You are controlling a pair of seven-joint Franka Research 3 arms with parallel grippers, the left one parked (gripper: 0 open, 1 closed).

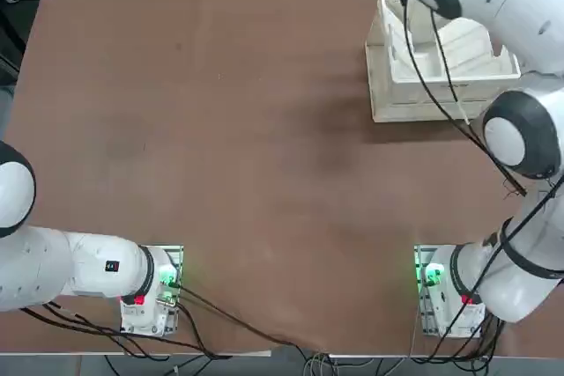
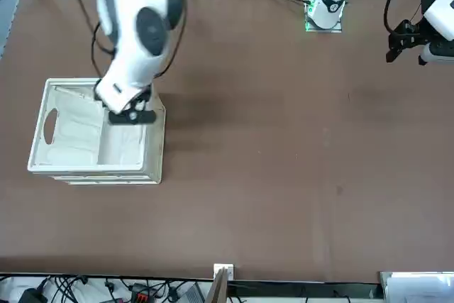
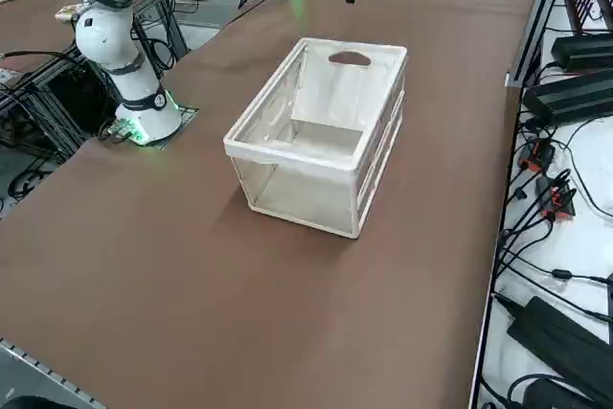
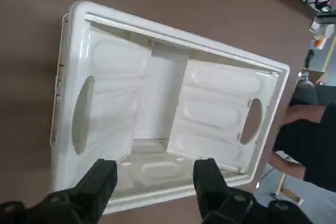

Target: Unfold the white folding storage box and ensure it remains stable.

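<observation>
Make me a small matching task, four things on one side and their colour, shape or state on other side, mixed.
1. Tabletop
2. Box
3. Handle holes
4. Right tool

A. oval
B. open, raised above the table, facing the box
C. brown
D. off-white, standing on the table

Pairs: 1-C, 2-D, 3-A, 4-B

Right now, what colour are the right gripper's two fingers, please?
The right gripper's fingers are black; the right wrist view shows this best.
</observation>
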